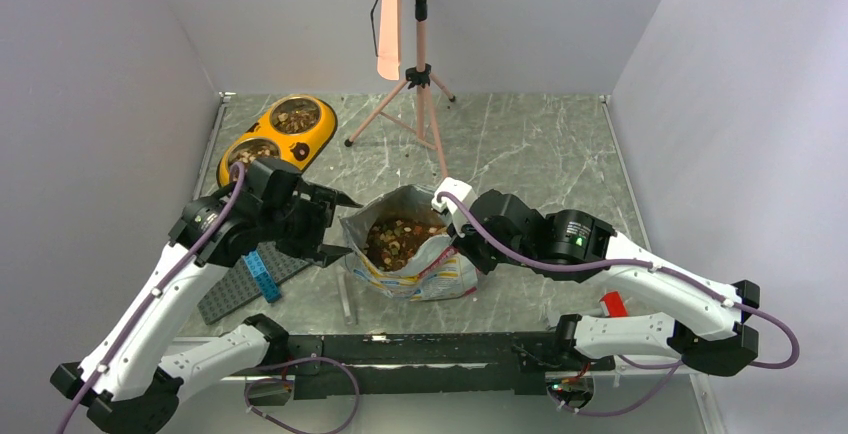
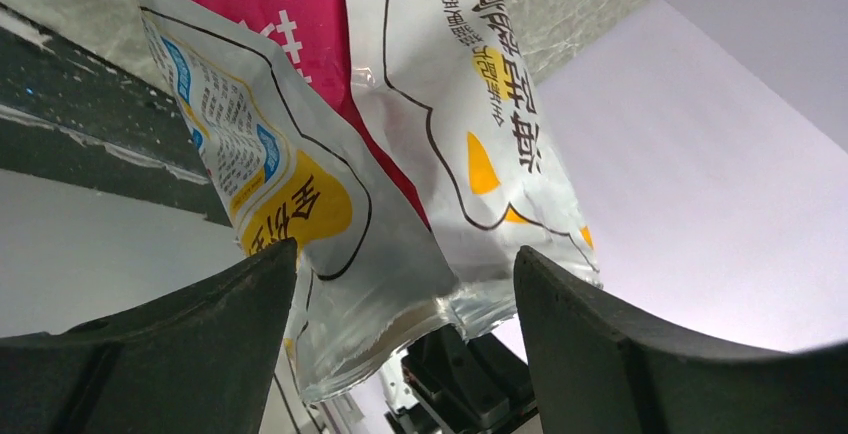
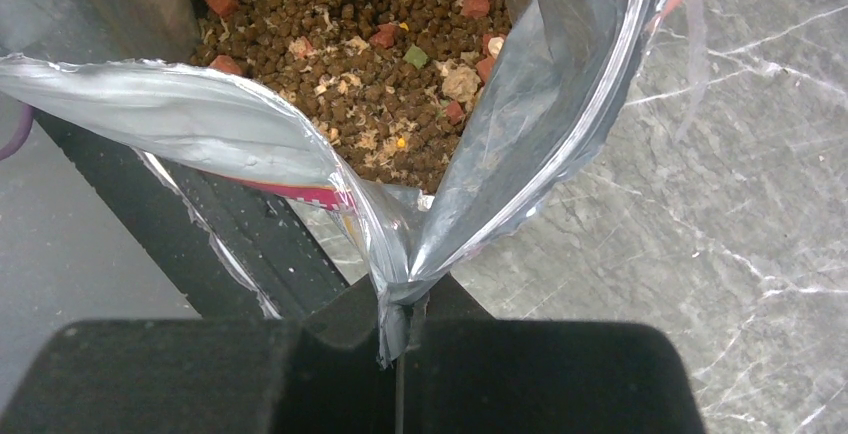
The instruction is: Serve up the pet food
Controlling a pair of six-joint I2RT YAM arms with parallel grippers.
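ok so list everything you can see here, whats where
pet food: one heap plus two bowlfuls, brown with red, green and tan bits, in the open bag and in the dish's bowls
bag: one, white, yellow and pink, silver inside, table centre
dish: one, yellow with two steel bowls, back left
tripod stand: one, pink, back centre
baseplate: one, grey, near left
brick: one, blue, on the baseplate
small object: one, red, near right, unclear what
rail: one, black, near edge
table: one, grey marble
left claw: one, black, open at the bag's left side
right claw: one, black, shut on the bag's rim
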